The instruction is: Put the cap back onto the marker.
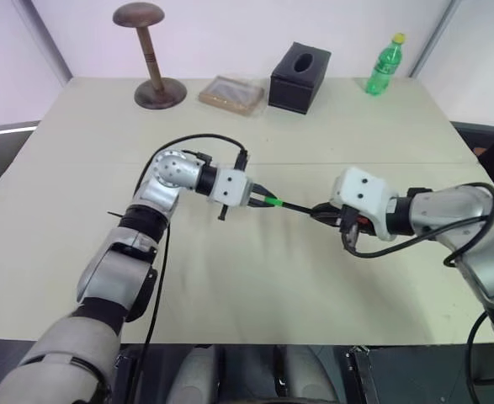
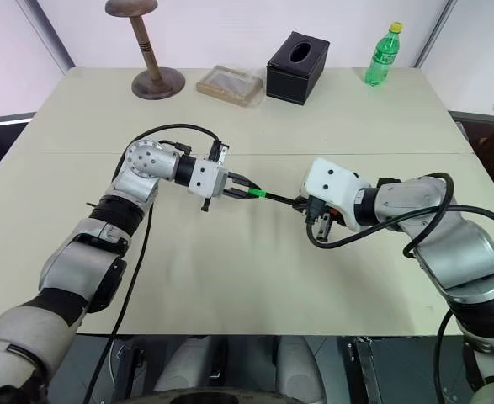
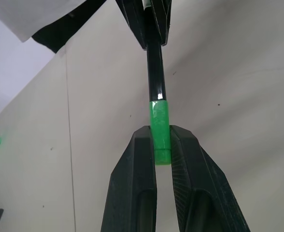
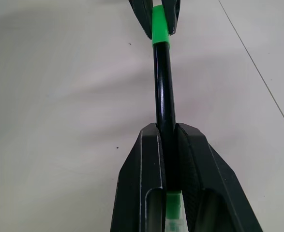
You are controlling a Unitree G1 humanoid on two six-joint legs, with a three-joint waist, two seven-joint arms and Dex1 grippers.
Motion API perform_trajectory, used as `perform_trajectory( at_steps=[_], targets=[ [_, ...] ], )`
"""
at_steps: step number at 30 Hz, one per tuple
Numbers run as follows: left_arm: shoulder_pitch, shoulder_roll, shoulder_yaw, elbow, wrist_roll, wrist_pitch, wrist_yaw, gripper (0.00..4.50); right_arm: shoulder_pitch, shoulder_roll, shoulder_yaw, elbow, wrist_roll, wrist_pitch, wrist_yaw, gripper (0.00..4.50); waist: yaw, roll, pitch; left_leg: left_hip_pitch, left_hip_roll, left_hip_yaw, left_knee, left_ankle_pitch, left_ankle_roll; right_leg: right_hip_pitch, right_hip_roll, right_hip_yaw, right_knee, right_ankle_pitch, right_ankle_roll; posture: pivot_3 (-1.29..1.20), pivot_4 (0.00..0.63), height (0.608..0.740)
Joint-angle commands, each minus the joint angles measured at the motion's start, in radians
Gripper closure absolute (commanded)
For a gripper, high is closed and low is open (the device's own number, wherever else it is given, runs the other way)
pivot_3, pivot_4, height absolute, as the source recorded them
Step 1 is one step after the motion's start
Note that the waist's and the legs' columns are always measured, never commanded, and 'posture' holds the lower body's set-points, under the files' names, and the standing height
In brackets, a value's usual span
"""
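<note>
Above the middle of the table [image 1: 230,286], the left hand [image 3: 161,145] is clamped on the green cap [image 3: 160,125], and the right hand [image 4: 168,140] is clamped on the barrel of the black marker [image 4: 163,87]. The two hands face each other so that cap and marker lie along one line. The cap already sits over the marker's tip, its edge meeting the black barrel, so the opposed grips look meant for pressing the two together along that line. Whether it has seated fully cannot be told. A small green end of the marker shows behind the right fingers [image 4: 142,183].
</note>
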Motion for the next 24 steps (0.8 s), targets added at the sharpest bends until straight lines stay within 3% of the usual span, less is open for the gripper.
perform_trajectory(
  at_steps=[1, 12, 15, 21, 24],
  targets=[
    [-0.034, -0.049, -0.016, -0.028, -0.014, -0.018, 0.012, 4.5, -0.048, 0.031, 0.001, -0.06, 0.046, -0.025, 0.004, 4.44, 0.0, 0.0, 0.0, 0.0, 0.0, 0.0, 0.0, 0.0, 0.0, 0.0, 0.0, 0.0, 0.0, 0.0, 0.0, 0.0, 0.15, 0.74],
    [-0.025, -0.025, -0.014, -0.034, -0.022, 0.034, -0.026, 4.5, -0.032, 0.013, -0.007, -0.052, 0.035, -0.04, 0.015, 4.44, 0.0, 0.0, 0.0, 0.0, 0.0, 0.0, 0.0, 0.0, 0.0, 0.0, 0.0, 0.0, 0.0, 0.0, 0.0, 0.0, 0.15, 0.74],
    [-0.019, -0.017, -0.012, -0.048, -0.032, 0.053, -0.045, 3.18, -0.025, 0.005, -0.011, -0.049, 0.034, -0.044, 0.02, 4.5, 0.0, 0.0, 0.0, 0.0, 0.0, 0.0, 0.0, 0.0, 0.0, 0.0, 0.0, 0.0, 0.0, 0.0, 0.0, 0.0, 0.15, 0.74],
    [0.028, 0.051, 0.014, -0.148, -0.09, 0.17, -0.099, 0.07, 0.029, -0.036, -0.047, -0.028, 0.039, -0.068, 0.023, 4.5, -0.004, 0.0, 0.0, 0.0, 0.0, 0.0, 0.0, 0.0, 0.0, 0.0, 0.0, 0.0, 0.0, 0.0, 0.0, 0.0, 0.15, 0.74],
    [0.056, 0.101, 0.034, -0.227, -0.119, 0.25, -0.1, 0.02, 0.085, -0.062, -0.086, -0.013, 0.036, -0.084, 0.019, 4.5, -0.003, 0.0, 0.0, 0.0, 0.001, 0.0, 0.0, 0.0, 0.0, -0.001, 0.001, 0.0, 0.0, 0.0, 0.0, 0.0, 0.15, 0.74]
  ],
)
